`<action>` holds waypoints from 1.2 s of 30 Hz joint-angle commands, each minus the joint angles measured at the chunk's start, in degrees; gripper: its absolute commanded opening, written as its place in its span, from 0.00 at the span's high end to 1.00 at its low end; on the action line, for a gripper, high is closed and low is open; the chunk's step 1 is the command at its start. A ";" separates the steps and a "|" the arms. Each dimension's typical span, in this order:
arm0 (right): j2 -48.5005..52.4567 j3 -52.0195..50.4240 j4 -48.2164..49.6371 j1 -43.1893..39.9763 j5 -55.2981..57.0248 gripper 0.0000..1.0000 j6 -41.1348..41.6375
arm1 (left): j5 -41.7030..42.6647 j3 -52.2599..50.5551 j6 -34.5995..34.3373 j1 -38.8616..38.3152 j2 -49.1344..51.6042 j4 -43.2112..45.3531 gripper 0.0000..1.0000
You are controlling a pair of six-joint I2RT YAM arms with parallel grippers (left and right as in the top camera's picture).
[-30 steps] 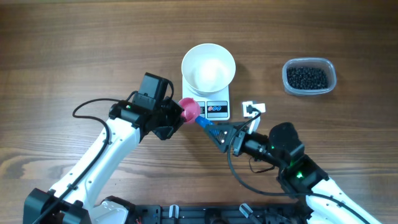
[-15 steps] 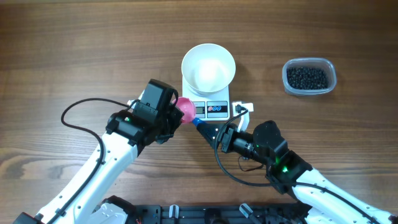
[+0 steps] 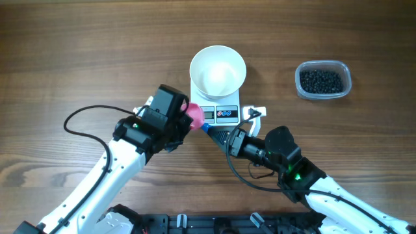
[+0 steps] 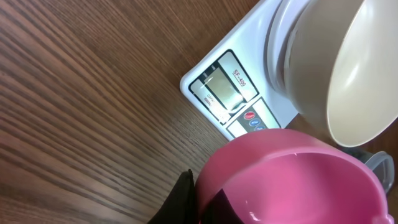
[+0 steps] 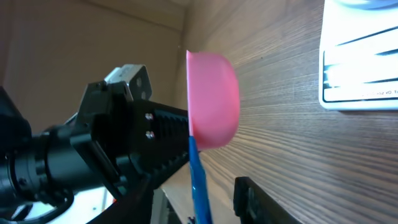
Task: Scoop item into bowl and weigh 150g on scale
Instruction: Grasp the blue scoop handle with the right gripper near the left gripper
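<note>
The empty white bowl [image 3: 218,70] stands on the white scale [image 3: 226,114], both also seen in the left wrist view as the bowl [image 4: 329,74] and the scale [image 4: 230,93]. My left gripper [image 3: 185,123] is shut on the rim of the pink scoop [image 3: 195,115] just left of the scale's display. The scoop's cup [image 4: 292,180] is empty. My right gripper [image 3: 224,138] stands open around the scoop's blue handle [image 5: 198,174], with a gap on each side. The item, a heap of black pellets [image 3: 320,80], lies in a clear tub at the far right.
The clear tub [image 3: 345,73] sits well right of the scale on the wooden table. A small white piece [image 3: 256,113] of the right arm is by the scale's right front corner. The left arm [image 5: 93,155] is close in front of the right wrist.
My right gripper has moved left up to the scoop's handle and its jaws have narrowed around it. The left arm shifted the scoop slightly to the left.
</note>
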 commanded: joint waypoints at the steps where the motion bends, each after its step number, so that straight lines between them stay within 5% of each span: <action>1: 0.52 1.25 0.52 0.33 1.22 0.56 1.73 | -3.54 -0.20 -3.85 -2.84 -0.63 -0.39 0.96; 17: 0.61 1.25 0.63 0.33 1.42 0.77 5.11 | -6.16 -0.20 -8.07 -5.60 -0.63 -0.87 0.96; 24: 0.61 1.25 0.63 0.33 1.64 0.95 5.44 | -6.14 -0.20 -8.02 -5.60 -0.63 -1.51 0.96; 36: 0.61 1.25 1.03 0.33 2.47 0.96 6.12 | -6.14 -0.20 -8.00 -5.57 -0.63 -2.54 0.95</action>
